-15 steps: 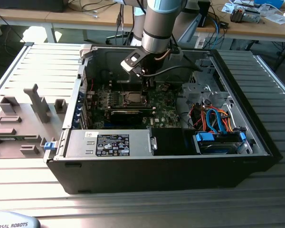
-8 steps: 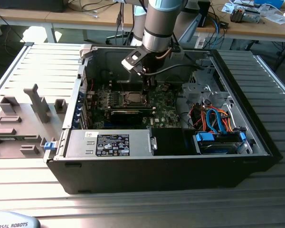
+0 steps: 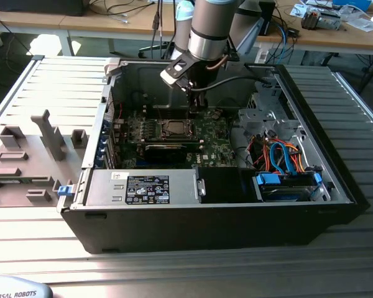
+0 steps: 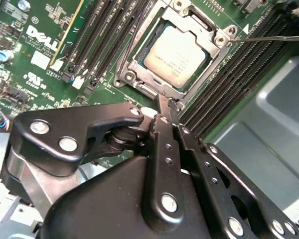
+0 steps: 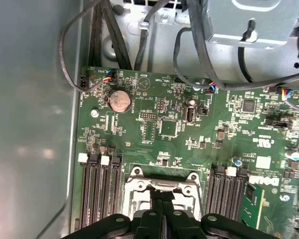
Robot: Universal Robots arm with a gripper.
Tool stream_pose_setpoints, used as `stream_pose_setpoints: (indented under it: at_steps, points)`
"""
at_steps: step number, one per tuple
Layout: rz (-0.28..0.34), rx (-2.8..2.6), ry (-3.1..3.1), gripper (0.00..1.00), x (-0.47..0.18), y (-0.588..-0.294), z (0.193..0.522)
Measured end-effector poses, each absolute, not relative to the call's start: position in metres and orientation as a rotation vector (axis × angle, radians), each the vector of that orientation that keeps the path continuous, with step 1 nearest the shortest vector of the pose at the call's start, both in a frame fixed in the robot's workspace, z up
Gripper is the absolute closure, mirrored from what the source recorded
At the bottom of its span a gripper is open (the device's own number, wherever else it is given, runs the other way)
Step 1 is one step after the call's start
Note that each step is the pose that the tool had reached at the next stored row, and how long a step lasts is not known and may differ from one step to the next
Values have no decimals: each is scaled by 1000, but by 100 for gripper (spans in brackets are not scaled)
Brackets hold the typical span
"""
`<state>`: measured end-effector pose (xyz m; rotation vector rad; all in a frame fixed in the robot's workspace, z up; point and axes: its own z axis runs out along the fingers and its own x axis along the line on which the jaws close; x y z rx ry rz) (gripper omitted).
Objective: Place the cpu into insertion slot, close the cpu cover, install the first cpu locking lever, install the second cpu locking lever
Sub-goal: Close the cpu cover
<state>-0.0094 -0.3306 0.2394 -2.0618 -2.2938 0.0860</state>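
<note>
The cpu (image 4: 177, 55) lies flat in its socket on the green motherboard (image 4: 40, 55), silver-grey top up. The cpu cover (image 4: 215, 37) is down around it as a silvery frame. A thin wire locking lever (image 4: 269, 37) sticks out sideways past the socket's corner. My gripper (image 4: 168, 102) is shut, its black fingertips pressed together at the socket's near edge; they pinch nothing. In the first wrist view the gripper (image 5: 162, 196) hangs just over the cover (image 5: 159, 185). In the exterior view the gripper (image 3: 191, 107) is low inside the case, just behind the socket (image 3: 173, 128).
Dark memory slots (image 4: 229, 84) flank the socket on both sides. Black cables (image 5: 189, 55) hang over the board's far end. A labelled metal box (image 3: 143, 186) and blue cables (image 3: 286, 155) fill the case's front. Grey fixtures (image 3: 25, 161) stand outside at the exterior view's left.
</note>
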Motion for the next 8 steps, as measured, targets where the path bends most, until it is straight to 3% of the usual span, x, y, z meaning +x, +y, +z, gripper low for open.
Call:
stream_pose_setpoints:
  at_steps: [8]
  points:
    - [86,-2062,-2294,89,-9,-331,244]
